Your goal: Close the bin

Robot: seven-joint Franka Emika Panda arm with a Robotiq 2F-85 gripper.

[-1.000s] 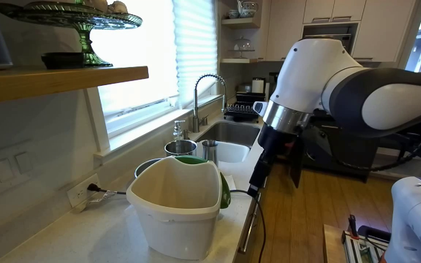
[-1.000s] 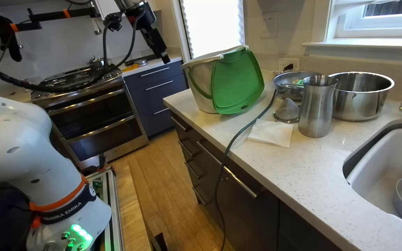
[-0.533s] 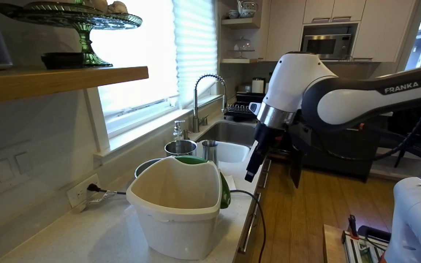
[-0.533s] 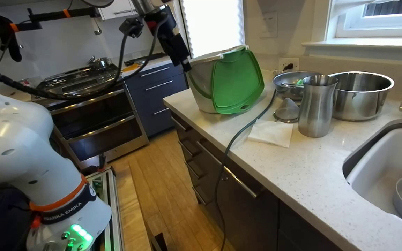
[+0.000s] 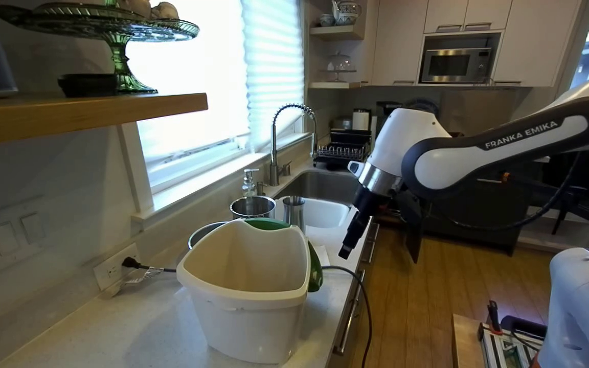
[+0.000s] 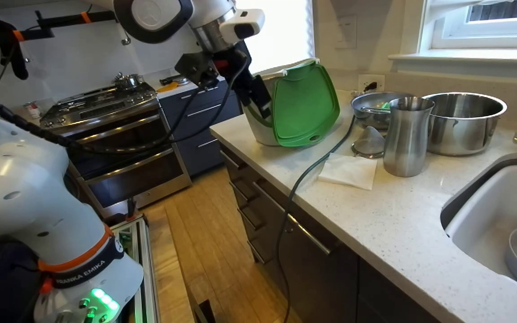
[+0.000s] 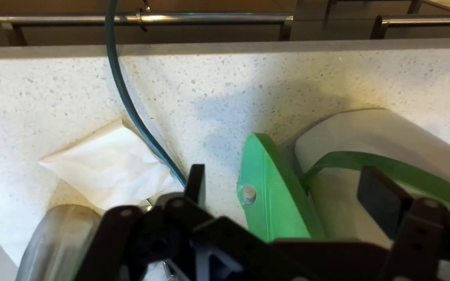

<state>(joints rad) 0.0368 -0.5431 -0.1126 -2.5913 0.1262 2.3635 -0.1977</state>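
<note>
The cream-white plastic bin stands upright, not yet closed, near the front end corner of the speckled bench, its green lid hung down outside. The Robotiq gripper hangs by the front edge, fingers apart, I judge to admit the lid's rim; contact I cannot confirm.

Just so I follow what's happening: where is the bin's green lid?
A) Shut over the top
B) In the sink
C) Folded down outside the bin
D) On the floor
C: the green lid hangs down outside the bin, whose mouth shows uncovered in an exterior view.
</note>
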